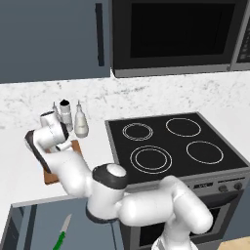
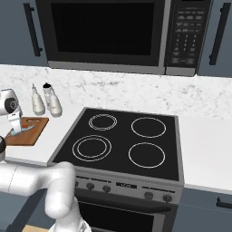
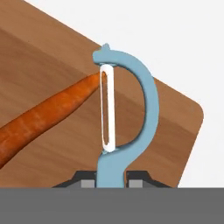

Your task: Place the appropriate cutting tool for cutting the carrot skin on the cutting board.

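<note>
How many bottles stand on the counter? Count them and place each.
3. The dark-capped bottle stands against the backsplash behind the cutting board; a pale bottle stands on each side of it. Another could be hidden behind the arm.

White counter (image 2: 59, 124), cutting board (image 2: 32, 135), three bottles (image 2: 53, 105)

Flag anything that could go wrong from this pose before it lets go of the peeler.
1. The peeler, clamped by its handle in the gripper, hangs over the cutting board near one corner; released there, it might slide onto the counter.
2. Its blade sits right at the carrot tip, so lowering may nudge the carrot.
3. Three bottles stand just behind the board; a wide retreat could clip them.
</note>
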